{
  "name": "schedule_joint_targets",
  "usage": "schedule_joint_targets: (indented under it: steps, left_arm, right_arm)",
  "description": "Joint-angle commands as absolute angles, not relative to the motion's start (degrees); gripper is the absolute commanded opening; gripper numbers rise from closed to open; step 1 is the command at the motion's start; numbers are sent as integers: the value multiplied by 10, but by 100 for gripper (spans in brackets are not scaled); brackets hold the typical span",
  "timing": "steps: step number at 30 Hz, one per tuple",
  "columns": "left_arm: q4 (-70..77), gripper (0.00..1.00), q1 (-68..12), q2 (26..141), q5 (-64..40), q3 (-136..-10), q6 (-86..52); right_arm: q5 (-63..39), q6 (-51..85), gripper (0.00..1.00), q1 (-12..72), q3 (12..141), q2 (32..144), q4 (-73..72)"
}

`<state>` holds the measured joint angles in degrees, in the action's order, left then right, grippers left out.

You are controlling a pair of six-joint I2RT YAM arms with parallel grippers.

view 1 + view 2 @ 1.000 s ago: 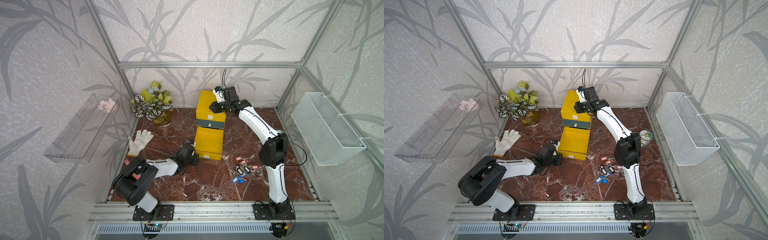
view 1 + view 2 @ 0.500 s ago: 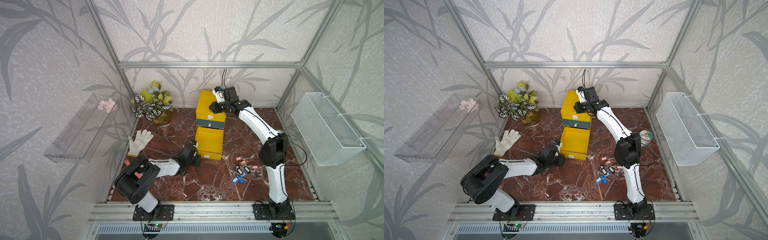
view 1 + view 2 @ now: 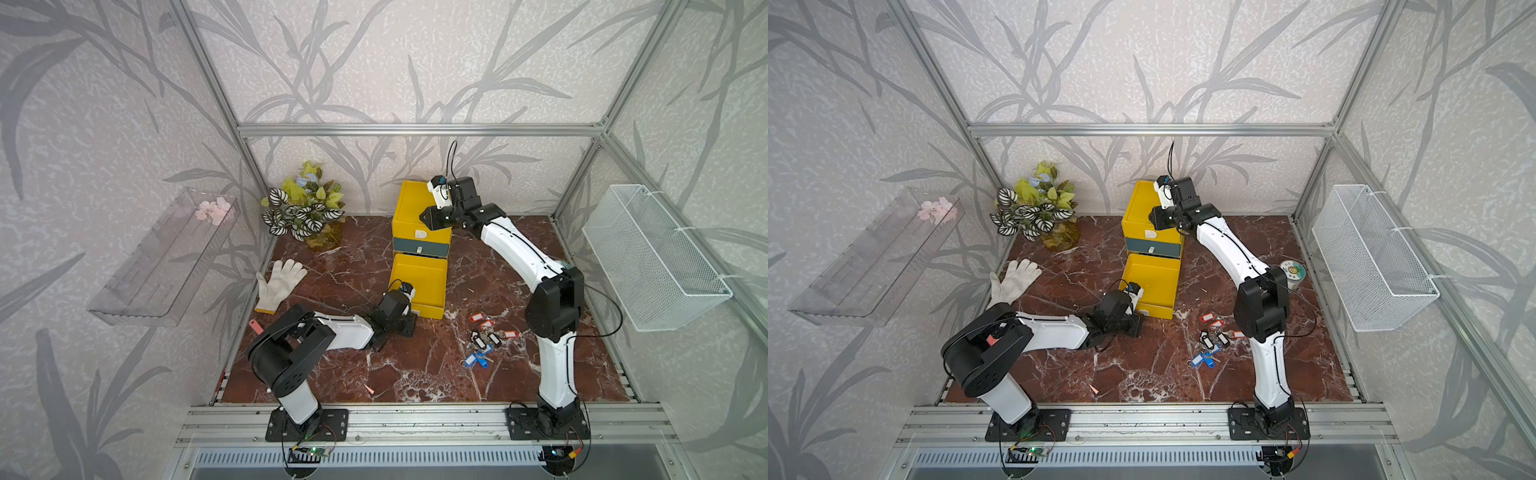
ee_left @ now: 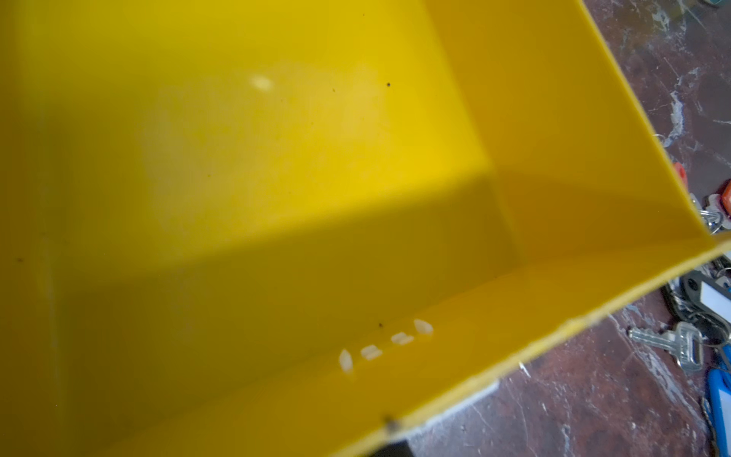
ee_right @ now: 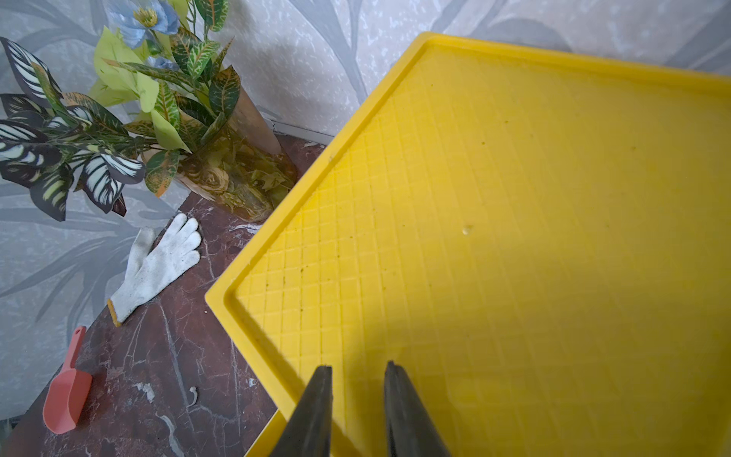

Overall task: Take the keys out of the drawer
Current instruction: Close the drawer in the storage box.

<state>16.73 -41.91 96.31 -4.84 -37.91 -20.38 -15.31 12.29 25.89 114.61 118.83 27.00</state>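
- Right gripper, jaws part-spread and empty, is hovering over the cabinet above the open drawer.
- Left gripper, pinched shut, is sitting at the drawer's front corner; it has moved right along the front.
- Keys are lying just beside the drawer's front.

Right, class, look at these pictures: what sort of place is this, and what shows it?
Most likely a robot test cell dressed like a room: an aluminium frame with wallpaper panels, a left arm and right arm bolted to a front rail, and staged props like a plant and glove.
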Motion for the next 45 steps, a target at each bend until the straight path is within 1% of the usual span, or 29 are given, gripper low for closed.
schedule_joint_targets:
  steps: [1,5,9,14,17,24,28,45]
  left_arm:
    - [158,0,-422,971,-48,-388,-194]
    - [158,0,-421,969,-45,-383,-197]
    - [156,0,-422,966,-43,-382,-198]
    - [163,0,-422,963,-42,-376,-200]
    - [166,0,-422,957,-38,-369,-205]
    - [172,0,-422,949,-26,-360,-213]
    - [168,0,-422,945,-19,-359,-214]
    - [171,0,-415,955,-7,-365,-209]
  right_arm:
    - [-135,122,27,253,1087,1133,308]
    - [-118,139,30,228,968,1027,263]
    - [-105,162,29,203,843,939,241]
    - [-108,207,20,178,698,916,191]
    - [-142,231,16,178,657,934,137]
    - [-202,275,15,193,641,1039,40]
    - [-223,291,15,195,648,1077,12]
    - [-222,289,16,197,670,1096,18]
